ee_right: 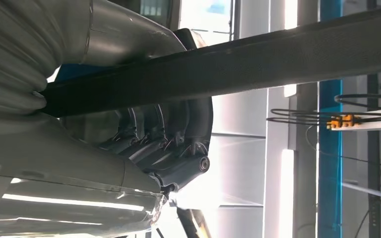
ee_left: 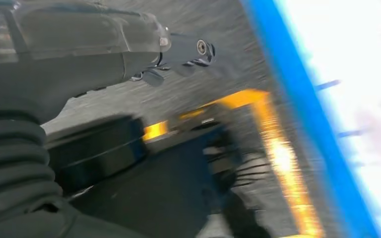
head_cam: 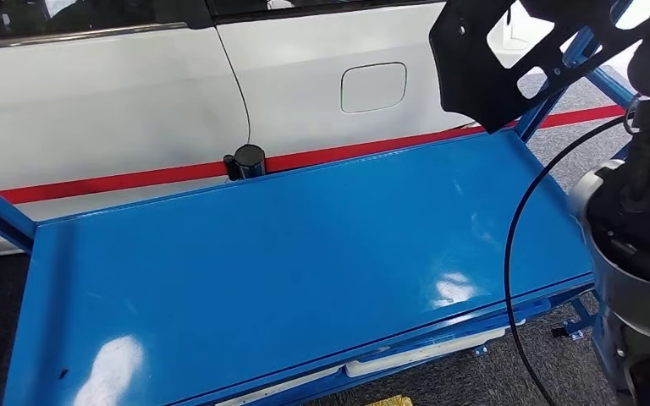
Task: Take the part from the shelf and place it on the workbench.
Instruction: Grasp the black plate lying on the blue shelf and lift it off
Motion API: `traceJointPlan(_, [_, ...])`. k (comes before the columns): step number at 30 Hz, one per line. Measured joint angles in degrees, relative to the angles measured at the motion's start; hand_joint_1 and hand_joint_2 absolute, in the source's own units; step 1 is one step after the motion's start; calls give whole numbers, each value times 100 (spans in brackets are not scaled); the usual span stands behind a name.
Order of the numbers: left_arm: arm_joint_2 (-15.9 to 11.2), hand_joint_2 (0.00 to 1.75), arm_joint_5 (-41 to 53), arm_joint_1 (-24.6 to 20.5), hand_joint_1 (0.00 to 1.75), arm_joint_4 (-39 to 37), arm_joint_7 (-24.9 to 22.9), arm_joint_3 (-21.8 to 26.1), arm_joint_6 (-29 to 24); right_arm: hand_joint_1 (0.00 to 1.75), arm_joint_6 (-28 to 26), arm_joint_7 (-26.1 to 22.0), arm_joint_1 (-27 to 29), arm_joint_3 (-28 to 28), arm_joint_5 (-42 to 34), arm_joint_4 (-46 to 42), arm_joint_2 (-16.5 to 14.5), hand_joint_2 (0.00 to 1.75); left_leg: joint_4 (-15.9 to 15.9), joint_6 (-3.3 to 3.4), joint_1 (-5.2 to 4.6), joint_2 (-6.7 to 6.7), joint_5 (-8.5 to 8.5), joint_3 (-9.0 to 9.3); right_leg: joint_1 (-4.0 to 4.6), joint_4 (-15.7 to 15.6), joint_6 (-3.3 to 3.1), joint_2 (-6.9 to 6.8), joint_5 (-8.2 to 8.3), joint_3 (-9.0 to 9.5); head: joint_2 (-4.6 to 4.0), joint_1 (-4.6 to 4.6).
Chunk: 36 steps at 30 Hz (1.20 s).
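Head view shows us the black part (head_cam: 482, 63) raised above the blue bench's (head_cam: 288, 262) far right corner; our right hand (ee_right: 163, 144) grips it, fingers curled, while our left hand (ee_left: 178, 54) holds nothing.

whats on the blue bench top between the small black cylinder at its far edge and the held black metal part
Nothing: in the head view, bare glossy blue workbench top runs from the small black cylinder to under the flat black metal part.

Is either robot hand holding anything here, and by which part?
The right robot hand grips the flat black part by its edge; the left robot hand holds nothing.
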State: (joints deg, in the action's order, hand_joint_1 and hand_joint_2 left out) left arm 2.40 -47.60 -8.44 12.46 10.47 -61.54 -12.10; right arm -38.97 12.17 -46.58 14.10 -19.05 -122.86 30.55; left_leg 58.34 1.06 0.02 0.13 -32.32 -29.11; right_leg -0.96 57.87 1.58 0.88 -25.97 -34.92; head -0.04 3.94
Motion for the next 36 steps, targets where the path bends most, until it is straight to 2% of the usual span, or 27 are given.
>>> traceJointPlan(2, [34,175,117,6,0,0,-269,-3,12,175,0,-110,-23,21,-22,-22,-107,175,0,2,0,11,-1,2,0,0,0,1,0,-1,0,-2])
traceJointPlan(7, [93,175,462,7,0,0,-78,-27,-7,175,0,-133,34,25,218,-126,-348,175,5,9,-10,15,-6,4,-8,-7,6,1,5,0,0,-2])
traceJointPlan(12, [101,175,406,7,0,0,-142,-54,-7,175,0,-99,167,18,228,-278,-601,175,15,19,-32,14,-8,4,-26,-15,28,1,18,1,0,-10])
traceJointPlan(15, [97,175,399,8,0,0,-183,-54,6,175,0,-194,252,14,150,-339,-723,175,18,52,-58,9,12,-2,-55,-35,72,2,51,3,0,-15])
traceJointPlan(17, [100,175,399,8,0,0,-236,-54,48,175,0,-288,295,4,115,-379,-774,175,-28,105,-45,15,82,6,-62,-23,115,5,35,-17,0,-17])
traceJointPlan(18, [104,175,400,8,0,0,-268,-54,81,175,-1,-333,319,-6,102,-397,-792,175,-53,134,-33,19,122,7,-60,79,129,-5,-59,-62,0,-3])
traceJointPlan(19, [109,175,400,10,0,0,-300,-54,120,175,-1,-373,346,-17,96,-414,-810,175,-79,158,-21,25,154,5,-56,294,133,-19,-225,-147,0,22])
traceJointPlan(21, [121,175,400,25,0,0,-352,-54,187,175,-2,-436,424,-32,91,-440,-859,175,-83,179,-29,34,176,-16,-52,1000,131,-48,-631,-397,0,76])
traceJointPlan(22, [125,175,400,35,0,0,-373,-55,213,175,-2,-464,468,-33,89,-450,-889,175,-80,182,-38,39,180,-24,-52,1327,127,-54,-759,-499,0,93])
traceJointPlan(23, [127,175,400,44,0,0,-389,-55,232,175,-2,-487,508,-31,90,-459,-918,175,-76,183,-49,44,181,-30,-51,1508,115,-57,-787,-536,0,104])
traceJointPlan(24, [128,175,400,48,0,0,-403,-56,249,175,-2,-503,537,-30,96,-470,-943,175,-72,183,-61,48,183,-33,-50,1488,95,-58,-706,-486,0,114])
traceJointPlan(25, [129,175,400,48,0,0,-416,-56,269,175,-2,-510,553,-28,106,-483,-962,175,-68,181,-72,50,182,-32,-45,1263,63,-59,-536,-351,0,127])
traceJointPlan(26, [133,175,400,45,0,0,-425,-56,286,175,-2,-511,560,-26,123,-501,-976,175,-66,176,-81,50,179,-31,-32,907,21,-58,-348,-172,0,139])
traceJointPlan(28, [146,175,398,29,0,0,-435,-55,321,175,-2,-505,563,-22,149,-538,-1001,175,-57,133,-91,55,189,-60,11,297,-62,-60,-136,132,0,138])
traceJointPlan(30, [159,175,395,14,0,0,-441,-54,342,175,-1,-504,571,-17,137,-561,-1027,175,-55,63,-75,64,222,-109,57,103,-107,-63,-118,208,0,133])
traceJointPlan(32, [159,175,389,3,0,0,-441,-55,359,175,0,-539,580,-14,81,-570,-1060,175,-40,-2,-66,62,211,-144,55,-10,-136,-75,-96,212,0,143])
traceJointPlan(33, [156,175,385,-4,0,0,-441,-55,370,175,0,-579,592,-13,41,-576,-1082,175,30,-37,-65,45,127,-183,41,-77,-159,-85,-80,217,0,128])
traceJointPlan(34, [152,175,381,-10,0,0,-441,-55,379,175,0,-636,617,-11,-11,-584,-1106,175,209,-74,-58,21,-29,-261,22,-142,-185,-97,-59,215,0,96])
traceJointPlan(36, [143,175,372,-18,0,0,-441,-54,392,175,0,-785,707,-9,-153,-602,-1165,175,855,-145,-18,-22,-451,-513,7,-174,-217,-117,-12,162,0,7])
